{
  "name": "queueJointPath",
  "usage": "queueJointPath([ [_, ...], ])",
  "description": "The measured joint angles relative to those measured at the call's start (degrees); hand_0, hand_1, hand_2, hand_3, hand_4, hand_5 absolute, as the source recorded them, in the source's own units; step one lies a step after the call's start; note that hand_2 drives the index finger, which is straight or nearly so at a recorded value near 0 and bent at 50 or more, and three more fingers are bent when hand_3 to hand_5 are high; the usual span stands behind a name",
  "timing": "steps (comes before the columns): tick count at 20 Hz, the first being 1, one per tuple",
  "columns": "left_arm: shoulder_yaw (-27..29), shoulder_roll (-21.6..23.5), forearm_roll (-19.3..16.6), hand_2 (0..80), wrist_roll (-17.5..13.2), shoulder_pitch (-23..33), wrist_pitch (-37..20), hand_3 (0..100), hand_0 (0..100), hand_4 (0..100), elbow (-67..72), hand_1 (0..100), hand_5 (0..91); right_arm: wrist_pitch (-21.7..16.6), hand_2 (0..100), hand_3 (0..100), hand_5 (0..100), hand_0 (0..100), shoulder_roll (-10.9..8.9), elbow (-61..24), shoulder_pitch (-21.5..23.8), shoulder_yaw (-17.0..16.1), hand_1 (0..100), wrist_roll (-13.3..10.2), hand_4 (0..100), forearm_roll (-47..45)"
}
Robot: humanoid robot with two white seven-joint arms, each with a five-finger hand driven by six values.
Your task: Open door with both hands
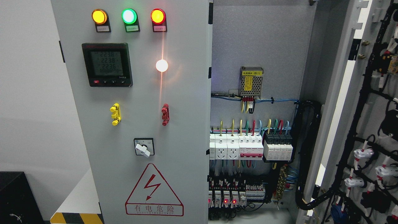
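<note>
The electrical cabinet (258, 37) fills the head view, and neither robot arm nor hand shows anywhere in it, so whether each hand is spread, curled or gripping something cannot be told. Of the cabinet's two doors, the right door (370, 130) already stands swung wide open at the picture's right, its inner face turned toward the camera and strung with black cable looms and white plug ends. The left door (140, 93) is the one that looks still shut or nearly so: it stands tall and upright across the left and middle of the picture, its long axis vertical, its free edge running down the centre just beside the exposed interior. The hinges appear to sit on its far left side, so I judge the coming pull has to start at that central edge and carry leftward. With both hands out of view, which one is nearer cannot be said. On the door face sit three lit indicator lamps (129, 16), a digital meter (107, 64), a yellow handle (115, 114), a red handle (165, 114), a rotary switch (143, 148) and a red warning triangle (154, 190). Inside, rows of breakers (248, 146) and coloured wiring stand open to view.
</note>
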Motion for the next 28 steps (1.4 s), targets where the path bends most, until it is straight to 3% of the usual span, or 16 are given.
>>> queueJointPath([
  [7,0.2,-1.0,0.0,0.0,0.0,0.0,-0.2,0,0,0,1.0,0,0.0,-8.3,0,0,0,0,-2.36,-19.2,7.8,3.0,0,-0.1,0,-0.1],
  [13,0.2,-1.6,-1.4,0.0,-0.2,0.0,-0.3,0,0,0,1.5,0,0.0,-10.0,0,0,0,0,-4.17,-33.7,12.5,5.7,0,-0.1,0,-5.2],
  [20,0.3,-1.9,-2.5,0.0,-0.1,0.0,-0.3,0,0,0,1.7,0,0.0,-10.7,0,0,0,0,-7.47,-48.8,15.6,8.4,0,-0.2,0,-11.4],
  [28,0.2,-2.0,-2.9,0.0,0.0,0.0,-0.3,0,0,0,1.8,0,0.0,-18.0,0,0,0,0,-11.30,-64.9,16.9,10.5,0,-0.3,0,-13.3],
])
